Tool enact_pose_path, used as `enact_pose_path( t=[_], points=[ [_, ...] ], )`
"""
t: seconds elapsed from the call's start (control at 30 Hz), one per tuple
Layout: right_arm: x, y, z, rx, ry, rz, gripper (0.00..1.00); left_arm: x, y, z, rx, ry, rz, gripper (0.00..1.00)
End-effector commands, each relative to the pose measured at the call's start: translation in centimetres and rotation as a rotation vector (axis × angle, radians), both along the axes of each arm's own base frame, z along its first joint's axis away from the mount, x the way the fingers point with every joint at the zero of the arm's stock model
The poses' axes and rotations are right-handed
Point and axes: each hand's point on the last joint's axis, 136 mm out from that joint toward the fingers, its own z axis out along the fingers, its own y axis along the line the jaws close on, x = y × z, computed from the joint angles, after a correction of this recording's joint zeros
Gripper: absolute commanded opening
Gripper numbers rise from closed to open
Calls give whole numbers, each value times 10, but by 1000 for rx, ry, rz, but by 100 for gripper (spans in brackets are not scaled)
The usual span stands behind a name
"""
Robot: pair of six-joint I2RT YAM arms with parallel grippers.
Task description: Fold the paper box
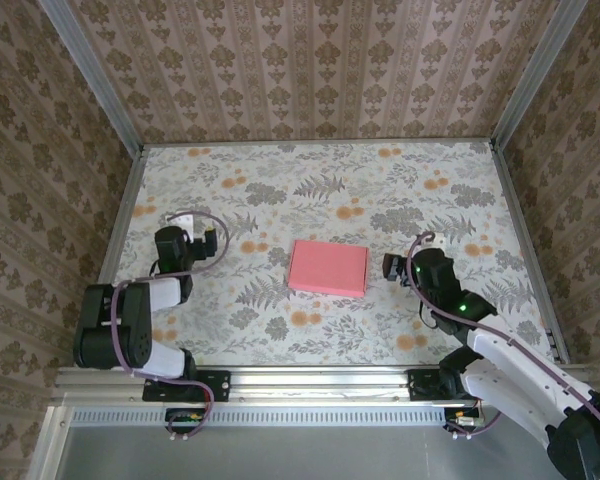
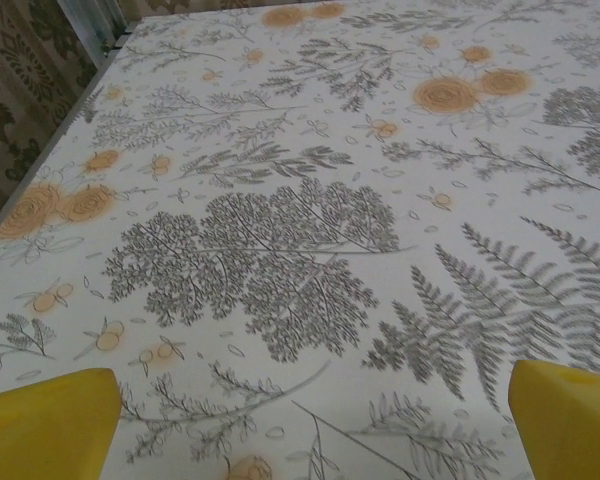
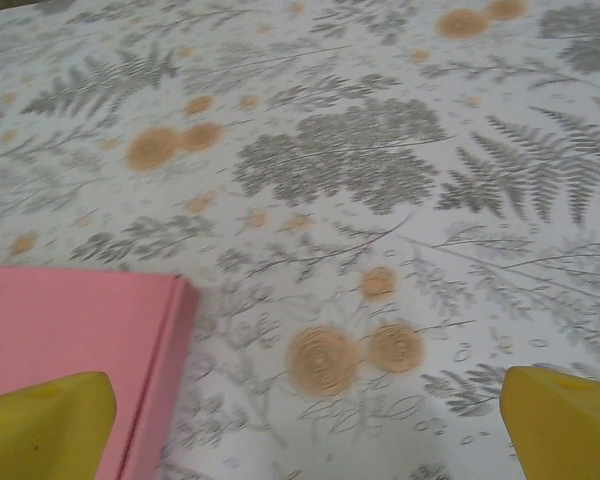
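my right gripper is spread wide, its yellow fingers at the two lower corners of the wrist view with nothing between them but the flowered table. just beside it, towards the middle of the table, lies the box. it is plain pink, a shallow closed rectangle with a flat top, turned slightly askew. from the right wrist i see one corner of it and a folded side wall dropping to the table; the seam along that edge is straight and crisp. from above there is a small gap between my right fingertips and the box's right edge. my left gripper is also spread wide and holds nothing. it sits low over bare table, well apart from the box on its left side.
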Motion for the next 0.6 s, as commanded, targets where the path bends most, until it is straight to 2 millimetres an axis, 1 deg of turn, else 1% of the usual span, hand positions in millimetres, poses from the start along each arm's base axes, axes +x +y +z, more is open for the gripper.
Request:
enact_pose_path(
  t=[0.0, 0.13, 0.2, 0.27, 0.4, 0.47, 0.53, 0.57],
  points=[
    [11, -21, 8, -10, -60, -88, 100, 17, 0, 14, 11, -95, -20, 99],
    [25, -35, 27, -76, -101, -116, 100, 15, -2, 10, 9, -103, -29, 100],
    [32, -44, 31, -141, -112, -125, 100, 15, -1, 9, 11, -100, -29, 99],
    [41, -58, 32, -198, -140, -170, 100, 15, -2, 10, 11, -103, -32, 100],
    [59, -83, 18, -225, -166, -246, 100, 15, -2, 10, 13, -103, -30, 100],
    [67, -86, 7, -227, -167, -249, 100, 15, -2, 10, 13, -103, -31, 100],
    [76, -87, -8, -251, -152, -231, 100, 15, -2, 10, 11, -104, -30, 100],
    [81, -88, -9, -265, -148, -234, 100, 15, -1, 9, 12, -102, -28, 100]
  ],
)
